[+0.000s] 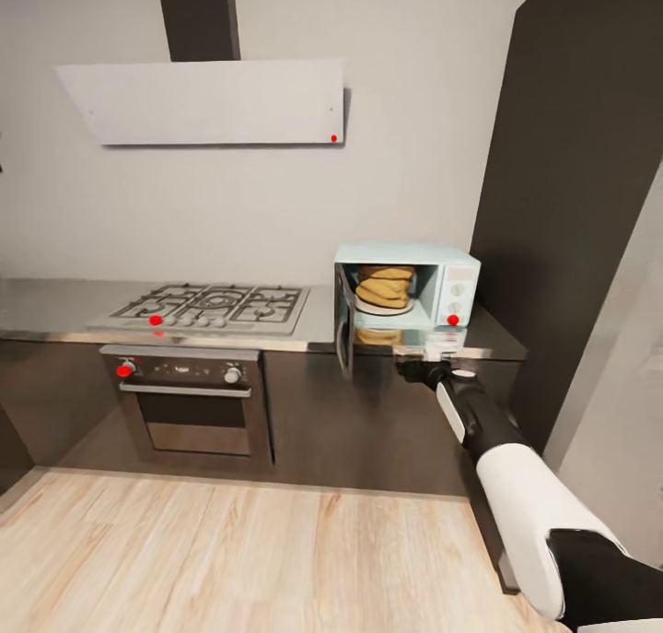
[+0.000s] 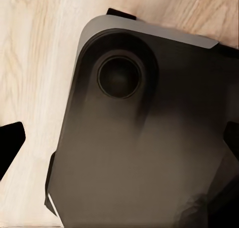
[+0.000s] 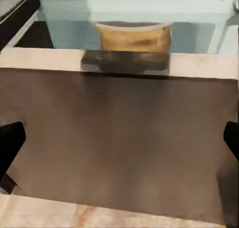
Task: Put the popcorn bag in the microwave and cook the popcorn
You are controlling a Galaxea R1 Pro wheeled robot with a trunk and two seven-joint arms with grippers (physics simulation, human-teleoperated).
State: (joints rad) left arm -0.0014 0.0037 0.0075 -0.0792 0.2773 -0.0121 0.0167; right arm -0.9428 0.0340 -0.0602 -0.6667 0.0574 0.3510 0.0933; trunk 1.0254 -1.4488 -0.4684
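The mint-blue microwave (image 1: 456,278) stands on the grey countertop (image 1: 55,306) with its door (image 1: 345,329) swung open to the left. Inside, on the white turntable plate, sits the tan popcorn bag (image 1: 385,286). My right gripper (image 1: 431,347) hovers just in front of the counter edge below the microwave, open and holding nothing. In the right wrist view the right gripper (image 3: 119,141) faces the dark cabinet front, with the microwave floor (image 3: 124,9) and the bag's tan reflection (image 3: 134,36) ahead. My left gripper (image 2: 119,138) is open and points down at the robot's dark base.
A gas hob (image 1: 212,306) and a built-in steel oven (image 1: 193,403) lie left of the microwave, under a white hood (image 1: 212,103). A tall dark cabinet (image 1: 571,200) stands close on the right. Light wood floor (image 1: 184,559) stretches in front of the cabinets.
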